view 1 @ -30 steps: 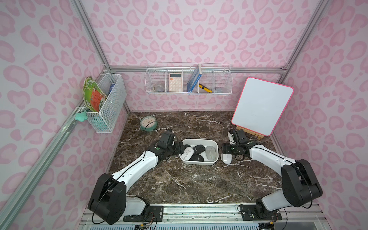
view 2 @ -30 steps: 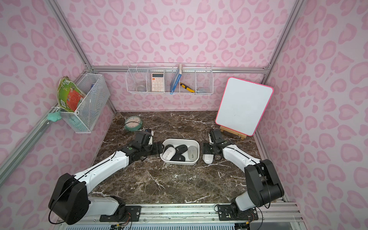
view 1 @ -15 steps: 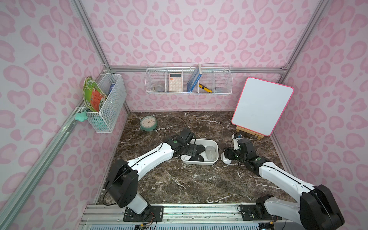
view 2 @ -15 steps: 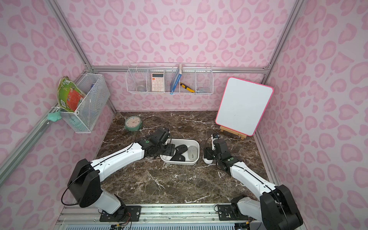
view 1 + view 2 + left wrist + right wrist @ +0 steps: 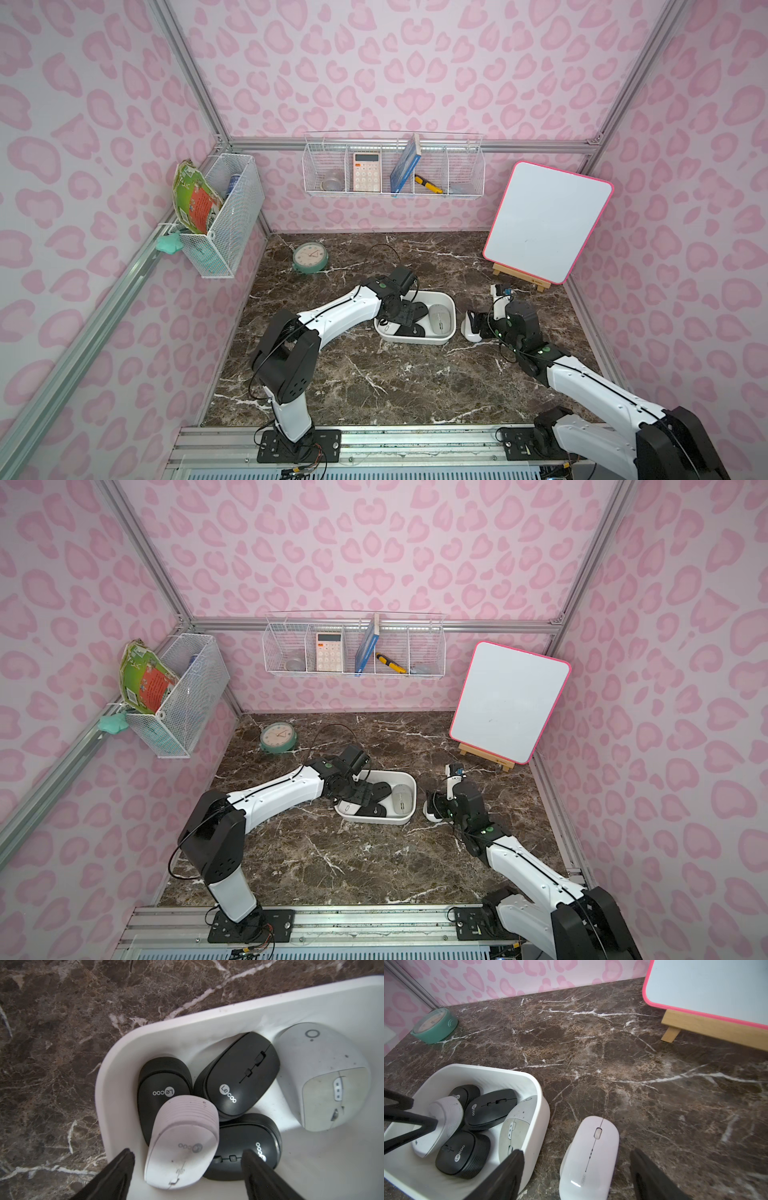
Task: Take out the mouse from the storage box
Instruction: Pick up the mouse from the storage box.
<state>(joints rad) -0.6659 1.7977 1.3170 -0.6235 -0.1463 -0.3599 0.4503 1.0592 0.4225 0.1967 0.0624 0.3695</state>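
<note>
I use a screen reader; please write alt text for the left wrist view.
The open left tool straddles a white mouse, not gripping it, in a corner of the white storage box. Three black mice and a larger off-white mouse lie there.

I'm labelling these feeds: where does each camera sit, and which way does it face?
Both top views: high at the front, looking down toward the back wall; left arm and right arm show, left gripper in the storage box, right gripper beside it.
Left wrist: on the left arm, looking down into the box; its two fingers straddle a ribbed white mouse.
Right wrist: on the right arm, facing the back wall; its fingers flank a smooth white mouse on the table.
Shared: both wrist views show the box and ribbed mouse.
</note>
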